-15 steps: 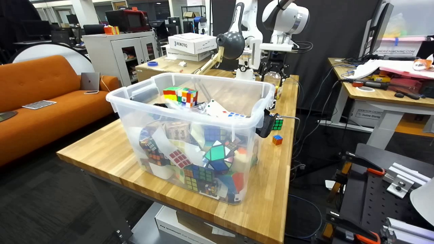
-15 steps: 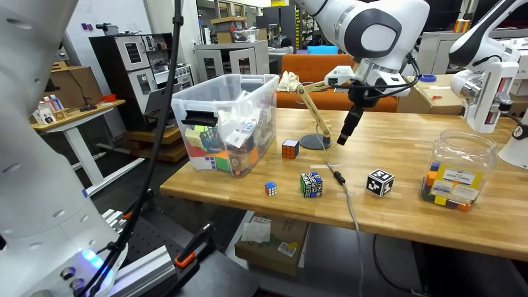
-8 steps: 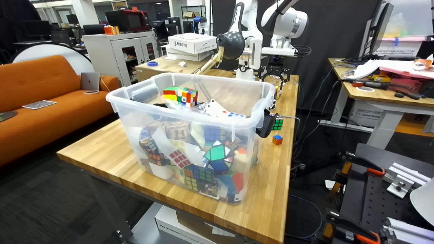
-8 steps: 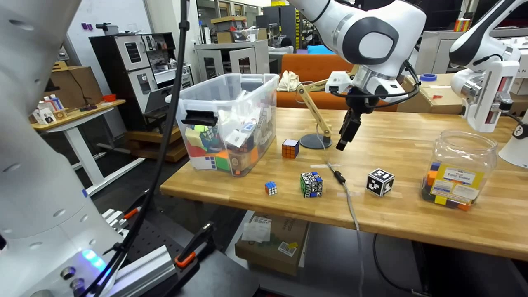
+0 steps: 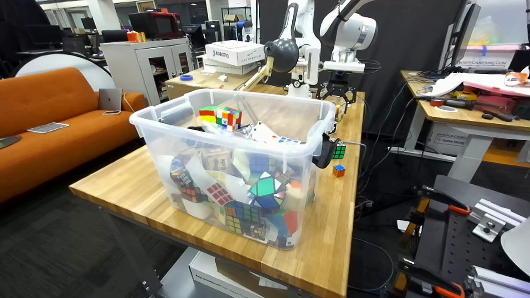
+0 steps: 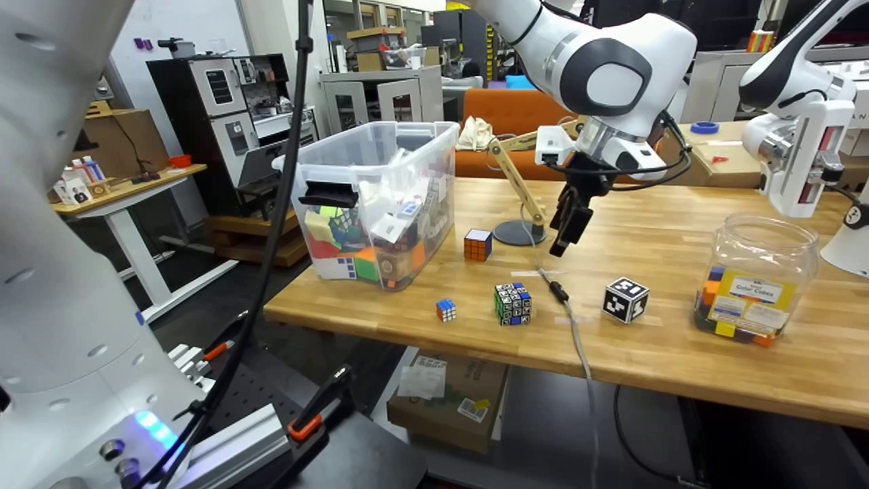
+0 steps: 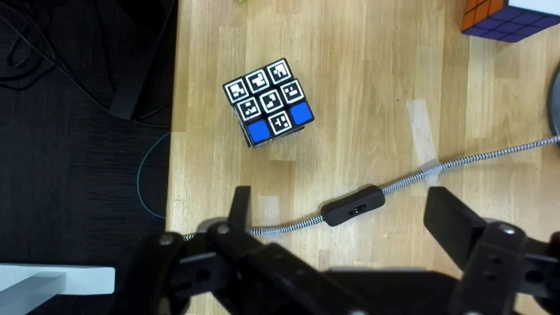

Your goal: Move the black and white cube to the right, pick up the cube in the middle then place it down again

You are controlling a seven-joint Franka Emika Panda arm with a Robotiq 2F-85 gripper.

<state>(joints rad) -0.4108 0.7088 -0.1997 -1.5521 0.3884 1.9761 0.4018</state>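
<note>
The tabletop (image 6: 665, 224) gives me room around the middle cube (image 7: 269, 101), near the edge (image 7: 173, 166), with the black-and-white cube (image 6: 626, 300) between cord (image 6: 578, 339) and jar (image 6: 753, 292), my gripper (image 7: 341, 194) spread wide above.

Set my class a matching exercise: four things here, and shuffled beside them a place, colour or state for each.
1. tool
2. clear jar
3. black and white cube
4. tiny cube

A. blue, orange and white faces
B. between clear jar and cord switch, in an exterior view
C. jaws apart, above the table
D. coloured blocks inside

Pairs: 1-C, 2-D, 3-B, 4-A
</note>
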